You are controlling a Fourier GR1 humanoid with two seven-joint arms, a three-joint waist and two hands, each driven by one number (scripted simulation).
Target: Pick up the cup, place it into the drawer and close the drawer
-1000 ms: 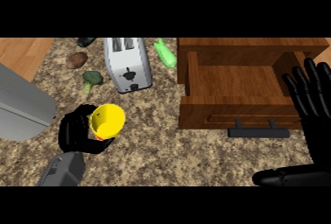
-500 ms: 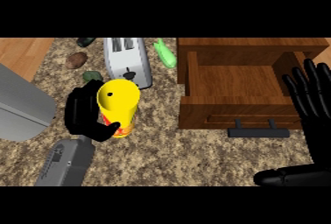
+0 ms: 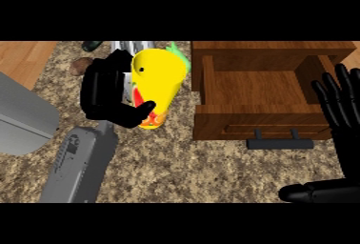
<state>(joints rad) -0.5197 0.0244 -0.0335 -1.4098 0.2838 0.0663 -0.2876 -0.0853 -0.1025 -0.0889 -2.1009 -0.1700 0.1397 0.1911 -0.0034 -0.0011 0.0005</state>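
A yellow cup [image 3: 160, 78] with an orange and red base is lifted above the speckled counter, tilted with its mouth toward the view. My left hand [image 3: 105, 95] is curled round it, thumb across its lower part. The cup hangs just left of the open wooden drawer [image 3: 264, 90], which is pulled out with a dark handle [image 3: 280, 143] on its front. At the right edge my right hand [image 3: 342, 102] rests open with fingers up, beside the drawer's right wall.
A toaster [image 3: 128, 47] stands behind the cup, mostly hidden by my hand. A green item [image 3: 177, 51], a brown item [image 3: 79, 66] and a dark item [image 3: 92, 45] lie at the back. A grey appliance [image 3: 25, 114] fills the left edge.
The left hand has raised the cup and carried it right, toward the drawer. The right hand and the drawer have not moved.
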